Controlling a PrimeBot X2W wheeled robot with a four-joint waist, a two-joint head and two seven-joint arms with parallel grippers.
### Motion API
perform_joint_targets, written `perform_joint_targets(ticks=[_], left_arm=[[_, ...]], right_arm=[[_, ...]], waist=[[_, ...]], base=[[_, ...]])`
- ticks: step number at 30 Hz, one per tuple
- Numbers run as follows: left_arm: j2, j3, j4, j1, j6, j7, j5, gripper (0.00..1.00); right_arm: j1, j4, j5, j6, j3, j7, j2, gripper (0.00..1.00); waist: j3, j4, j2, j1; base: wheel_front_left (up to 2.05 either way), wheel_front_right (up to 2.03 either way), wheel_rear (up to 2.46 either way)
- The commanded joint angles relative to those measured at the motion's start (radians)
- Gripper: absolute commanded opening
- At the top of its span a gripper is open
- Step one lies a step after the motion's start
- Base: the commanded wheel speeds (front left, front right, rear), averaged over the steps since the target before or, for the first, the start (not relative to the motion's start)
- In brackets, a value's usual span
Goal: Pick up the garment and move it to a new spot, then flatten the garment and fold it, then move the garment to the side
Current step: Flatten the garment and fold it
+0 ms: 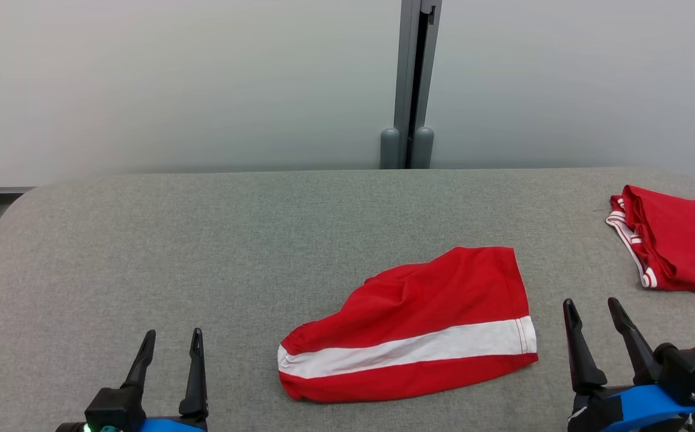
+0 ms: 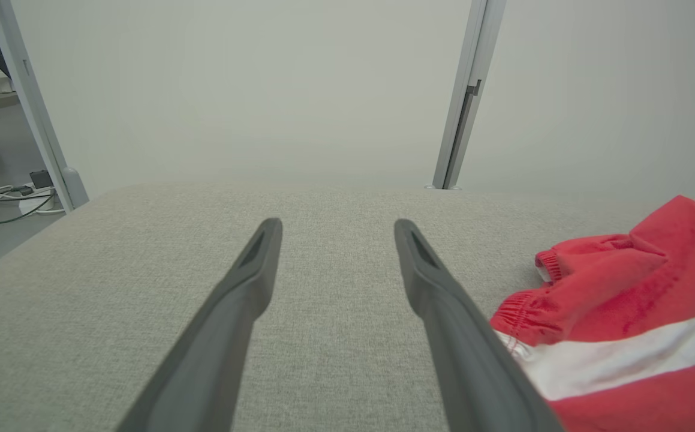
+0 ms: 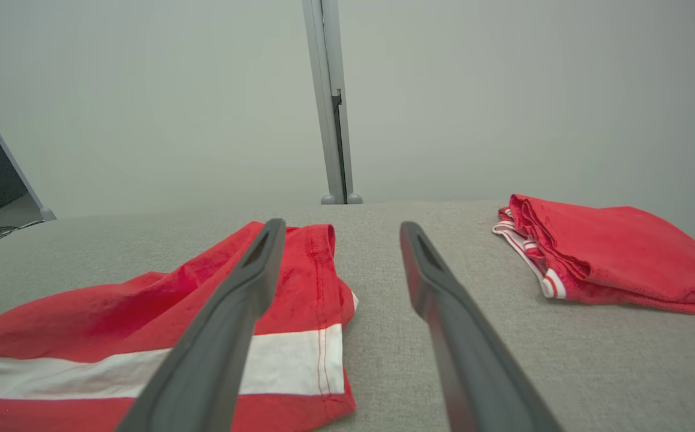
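The red shorts point(image 1: 419, 330) lie rumpled on the grey surface point(image 1: 143, 240), between the left jaws and right jaws, both wide open and empty. Best to pinch the waistband left and the leg hem right, lifting together, clear of the folded red garment point(image 1: 677, 246).

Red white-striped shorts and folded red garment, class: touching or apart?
Apart: the head view shows bare grey tabletop between red white-striped shorts and folded red garment.
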Motion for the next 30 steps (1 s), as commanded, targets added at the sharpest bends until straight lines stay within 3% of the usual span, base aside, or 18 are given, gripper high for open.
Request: perform_joint_targets(ticks=[1,8,21,30], left_arm=[[0.005,0.0,0.001,-0.006,-0.003,-0.004,0.002,1.0],[0.004,-0.048,0.022,-0.02,-0.011,-0.003,0.003,1.0],[0.053,-0.317,0.176,-0.088,-0.025,0.083,-0.102,1.0],[0.067,-0.333,0.276,-0.164,-0.025,0.118,-0.159,1.0]], right_arm=[[0.015,0.004,0.012,0.001,0.002,0.008,0.001,1.0],[0.007,0.004,0.017,0.001,0.013,0.025,0.0,1.0],[-0.023,0.033,0.02,0.001,0.053,0.052,0.0,1.0],[-0.052,0.06,0.021,0.001,0.085,0.075,0.0,1.0]], waist=[[0.002,0.001,0.0,0.0],[0.008,-0.003,0.0,0.0],[0.034,-0.042,0.0,0.0],[0.063,-0.071,0.0,0.0]], base=[[0.0,0.0,0.0],[0.0,0.0,0.0],[0.0,0.0,0.0],[0.0,0.0,0.0]])
